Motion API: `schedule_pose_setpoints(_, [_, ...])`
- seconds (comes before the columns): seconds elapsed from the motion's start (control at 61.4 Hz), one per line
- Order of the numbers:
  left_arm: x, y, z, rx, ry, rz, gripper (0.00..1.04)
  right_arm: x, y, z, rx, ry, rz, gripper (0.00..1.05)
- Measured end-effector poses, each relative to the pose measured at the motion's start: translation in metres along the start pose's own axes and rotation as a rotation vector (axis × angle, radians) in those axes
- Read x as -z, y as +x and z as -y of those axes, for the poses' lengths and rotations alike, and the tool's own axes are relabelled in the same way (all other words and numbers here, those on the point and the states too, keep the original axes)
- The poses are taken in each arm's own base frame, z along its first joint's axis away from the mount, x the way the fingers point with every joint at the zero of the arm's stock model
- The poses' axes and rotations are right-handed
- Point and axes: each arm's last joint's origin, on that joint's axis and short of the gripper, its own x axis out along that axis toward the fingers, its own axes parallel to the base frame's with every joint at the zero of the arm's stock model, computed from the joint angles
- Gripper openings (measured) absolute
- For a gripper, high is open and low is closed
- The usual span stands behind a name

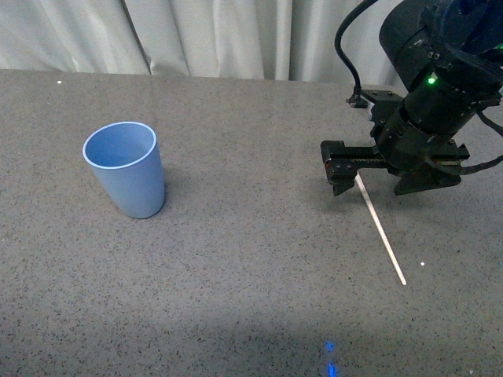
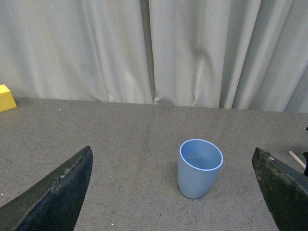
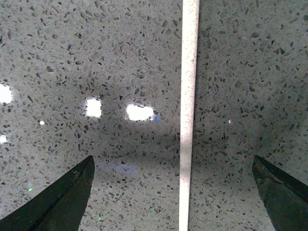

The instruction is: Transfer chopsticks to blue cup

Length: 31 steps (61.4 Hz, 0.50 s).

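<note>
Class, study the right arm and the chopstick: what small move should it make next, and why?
Probably lower the right gripper the last bit and close it. Its jaws stand open on either side of the chopstick, which lies flat on the table, not yet gripped.

Reaches in from upper right with right arm, wrist tipped down. Holds right gripper low, jaws spread wide, nothing clamped. Shows left gripper only in its wrist view, fingers wide apart, empty.
</note>
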Motion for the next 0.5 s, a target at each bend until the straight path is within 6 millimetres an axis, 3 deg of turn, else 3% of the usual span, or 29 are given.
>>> schedule_pose_setpoints(0.228, [0.0, 0.0, 0.0, 0.0, 0.0, 0.0, 0.98, -0.0063, 0.0074, -0.0002, 0.035, -0.001, -0.009, 0.64])
schedule_pose_setpoints(0.391, [0.0, 0.0, 0.0, 0.0, 0.0, 0.0, 0.98, -0.0075, 0.0076, 0.0007, 0.025, 0.01, -0.001, 0.3])
schedule_pose_setpoints(0.505, [0.0, 0.0, 0.0, 0.0, 0.0, 0.0, 0.98, -0.0082, 0.0076, 0.0008, 0.018, 0.014, 0.005, 0.14])
